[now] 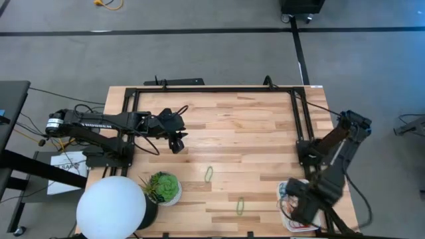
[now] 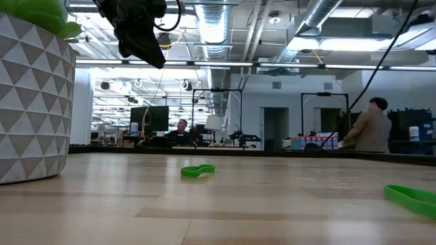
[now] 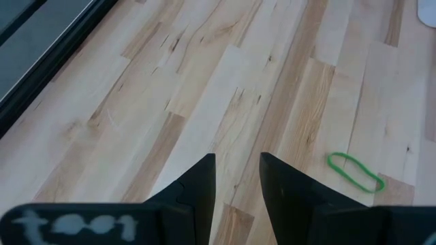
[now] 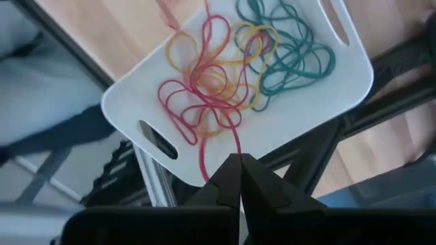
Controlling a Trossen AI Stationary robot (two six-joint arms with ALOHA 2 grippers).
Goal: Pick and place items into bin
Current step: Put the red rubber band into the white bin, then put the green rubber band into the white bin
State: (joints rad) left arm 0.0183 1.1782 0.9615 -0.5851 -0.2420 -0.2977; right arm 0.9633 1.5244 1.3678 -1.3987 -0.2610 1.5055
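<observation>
High view: the wooden plank worktop [image 1: 252, 133] carries two green rubber-band loops [image 1: 209, 174] at lower centre, not yet binned. Lower right, the shallow white plastic bin [image 4: 300, 109] holds many bands. The right gripper [image 4: 240, 165] is clenched on a red rubber band [image 4: 204, 146]; the left gripper [image 3: 238, 178] hangs released.

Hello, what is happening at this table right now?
The right gripper hangs over the white bin, shut on a red band whose other end lies among the bands already inside. The left gripper, slightly open and empty, hovers above the wood. Two green bands wait on the table.
</observation>
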